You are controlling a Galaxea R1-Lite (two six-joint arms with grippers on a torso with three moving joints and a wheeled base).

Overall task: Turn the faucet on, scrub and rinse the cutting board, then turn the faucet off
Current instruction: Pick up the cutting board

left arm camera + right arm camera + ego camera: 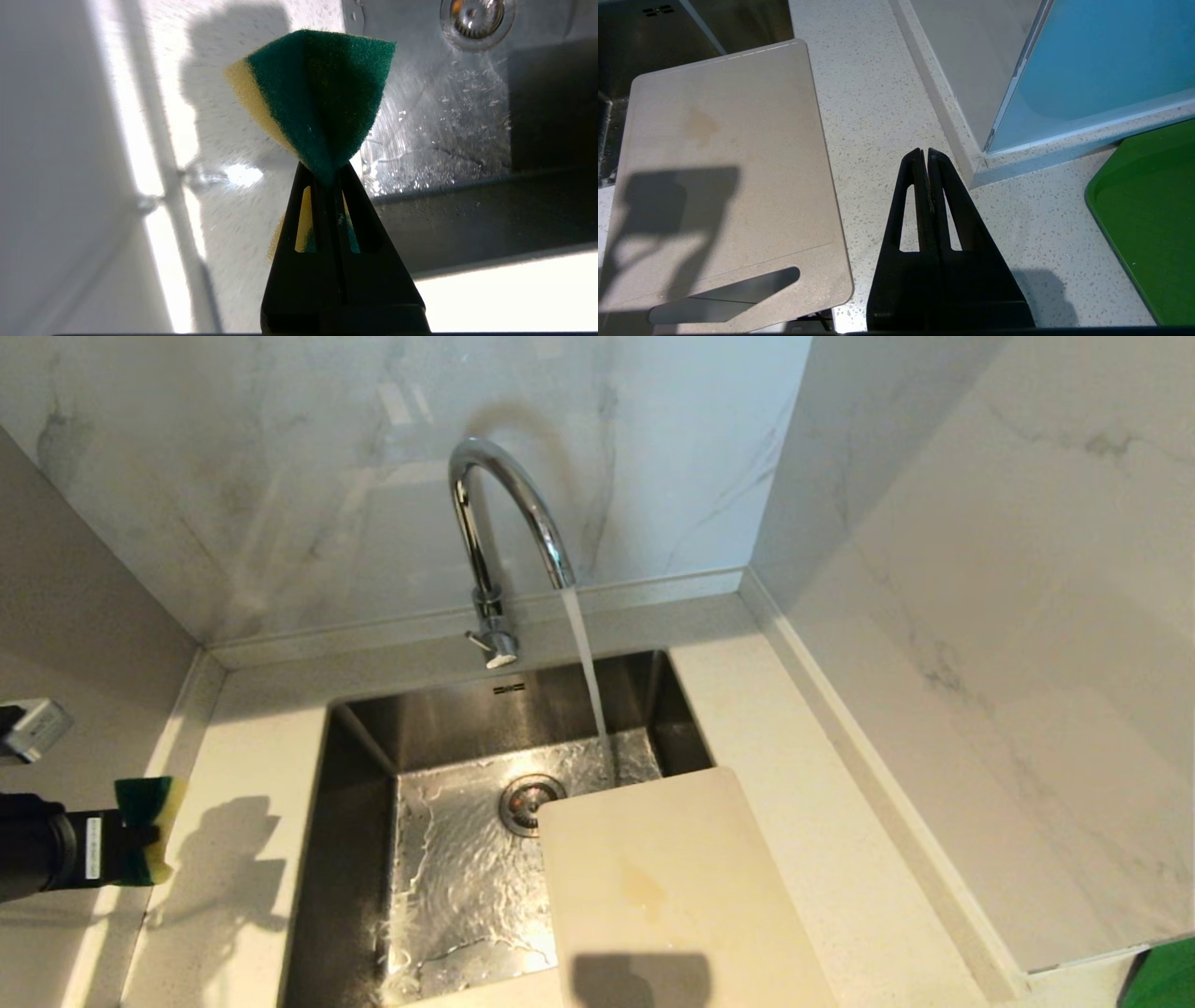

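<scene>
Head view: faucet (495,523) stands behind the sink (355,821), centre-back, w/ water running from its arched spout down to the sink floor just right of the drain (530,801); lever at its base points fwd. Sink floor is wet and rippled. Cutting board (663,896) lies flat, its left part overhanging the sink's front-right corner, the rest on the table (822,821) to the right; faint yellowish stain near its middle, a shadow across its near edge. The stream lands just beyond the board's far edge, not on it.

Left gripper (140,831) is at the left edge, over the table left of the sink, well apart from the board, clamped on a green-and-yellow sponge (149,826). Left wrist view: sponge (317,102) is pinched in the middle, fanning out past the tips.

Right wrist view: right gripper (924,156) is closed w/ nothing in it, above bare table just right of the board (724,177); slot handle at the board's near end. Green tray (1148,219) is off to the right.
</scene>
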